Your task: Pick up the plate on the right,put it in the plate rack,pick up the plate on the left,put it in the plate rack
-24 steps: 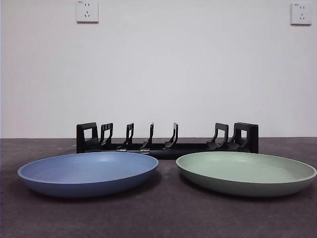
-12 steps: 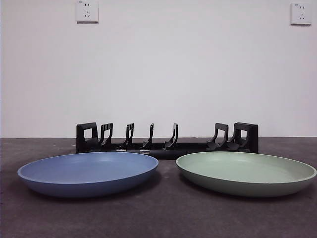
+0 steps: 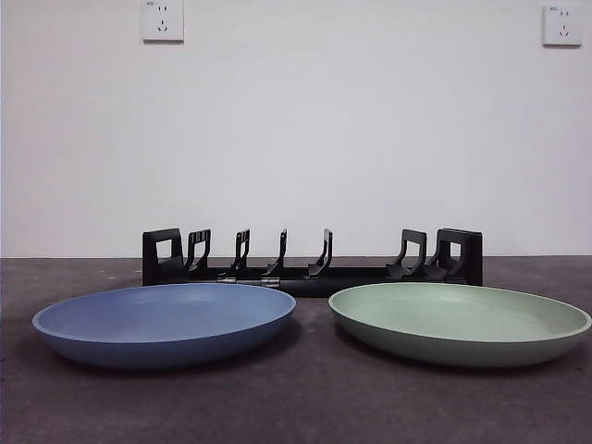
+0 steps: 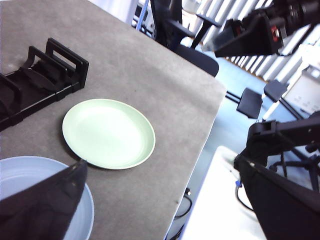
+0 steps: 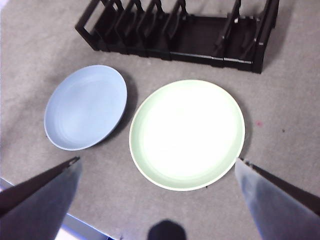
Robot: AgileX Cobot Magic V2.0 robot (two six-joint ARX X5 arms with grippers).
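Note:
A green plate (image 3: 460,322) lies flat on the right and a blue plate (image 3: 165,322) on the left, both in front of the black plate rack (image 3: 313,258), whose slots hold nothing. In the right wrist view my right gripper (image 5: 157,160) hangs open high above the green plate (image 5: 187,134), with the blue plate (image 5: 85,107) and the rack (image 5: 177,31) also below it. My left gripper (image 4: 160,160) is open too, high over the table's side near the green plate (image 4: 108,133) and part of the blue plate (image 4: 30,175). Neither arm shows in the front view.
The table (image 3: 305,398) is covered in dark grey cloth. Its side edge (image 4: 202,145) drops off close beyond the green plate, with chairs and black equipment (image 4: 285,165) on the floor past it. A white wall stands behind the rack.

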